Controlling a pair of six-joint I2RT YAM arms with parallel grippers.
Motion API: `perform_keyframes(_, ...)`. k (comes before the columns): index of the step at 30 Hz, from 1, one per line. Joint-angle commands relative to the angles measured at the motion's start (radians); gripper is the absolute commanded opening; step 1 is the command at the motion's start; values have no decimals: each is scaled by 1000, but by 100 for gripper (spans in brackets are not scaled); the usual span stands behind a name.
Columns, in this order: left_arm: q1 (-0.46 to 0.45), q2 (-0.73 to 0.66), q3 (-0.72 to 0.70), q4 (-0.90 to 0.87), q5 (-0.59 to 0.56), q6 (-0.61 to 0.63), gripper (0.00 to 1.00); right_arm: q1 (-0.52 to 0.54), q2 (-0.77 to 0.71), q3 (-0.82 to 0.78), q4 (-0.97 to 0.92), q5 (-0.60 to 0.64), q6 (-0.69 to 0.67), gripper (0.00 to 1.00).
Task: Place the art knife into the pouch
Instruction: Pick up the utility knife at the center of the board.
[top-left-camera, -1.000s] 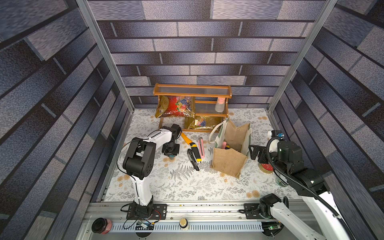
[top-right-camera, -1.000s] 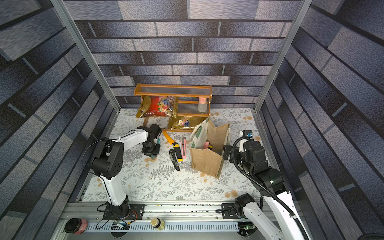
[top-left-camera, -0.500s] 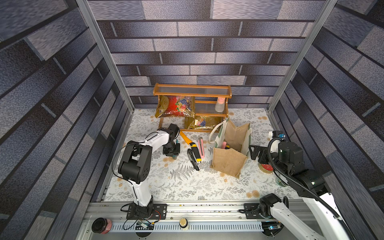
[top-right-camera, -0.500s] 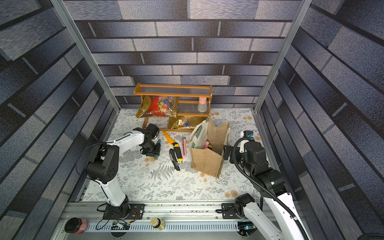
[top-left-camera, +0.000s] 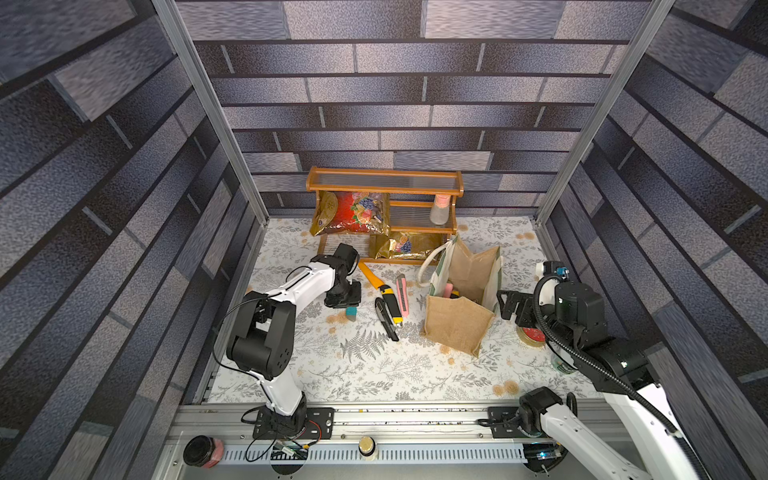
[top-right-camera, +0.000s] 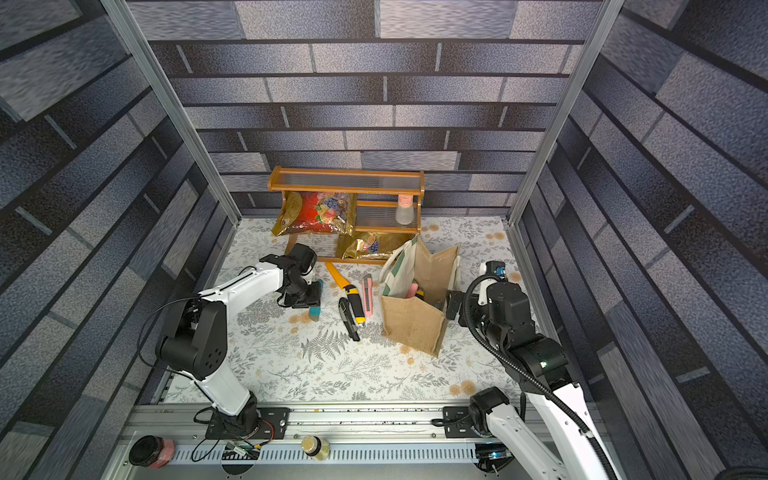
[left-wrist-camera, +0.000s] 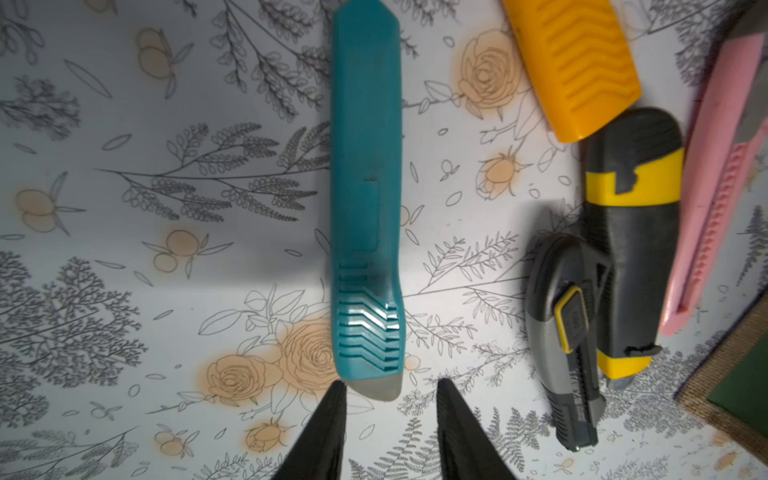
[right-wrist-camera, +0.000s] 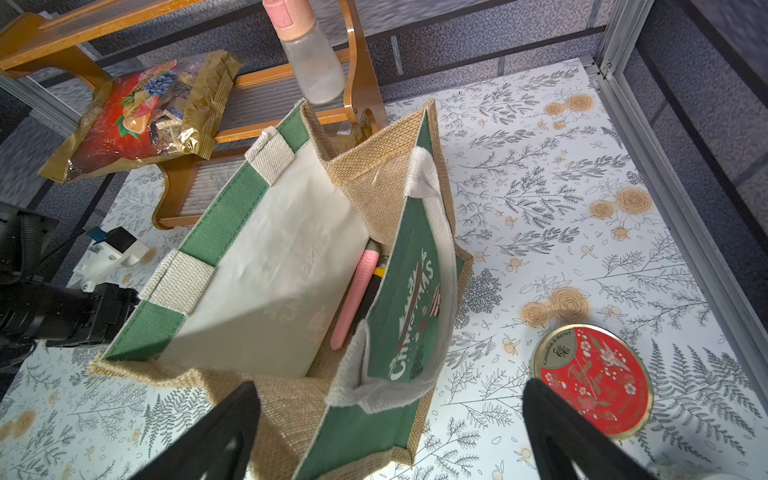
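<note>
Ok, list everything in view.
art knife: one, teal, flat on table
other knives: four, orange, black-yellow, grey-black, pink, table beside pouch
pouch: one, burlap and green, standing open, pink knife inside
snack bags: two, gold-red, on shelf
shelf: one, wooden, table's back
bottle: one, clear, pink cap, on shelf
tin: one, red, table, near right gripper
jars: two, dark and pale, front rail
left gripper: one, black, open, at art knife's end
right gripper: one, black, open, beside pouch

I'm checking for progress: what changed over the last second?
The left arm swung its elbow slightly toward the left wall. The left hand stayed over the teal knife, with nothing grasped or let go. The right hand, pouch and other knives stayed put.
</note>
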Motion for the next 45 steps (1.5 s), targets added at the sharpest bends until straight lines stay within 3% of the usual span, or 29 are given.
perform_keyframes(1, -9, 49, 3, -18, -60, -1, 43, -5, -5, -10, -7, -3, 14, 100)
perform_keyframes(4, -15, 79, 1, -8, -97, -5, 49, -5, -5, -8, -10, -3, 14, 100)
perform_keyframes(13, -48, 166, 24, 6, -119, 0, 51, -5, 1, -8, -7, 1, 14, 100)
perform_keyframes(25, -52, 200, 20, 4, -143, 13, 30, -5, 3, -14, 0, 5, 10, 100)
perform_keyframes(45, -89, 14, 51, -19, -82, -24, 26, -5, 4, -27, 13, -1, 13, 100)
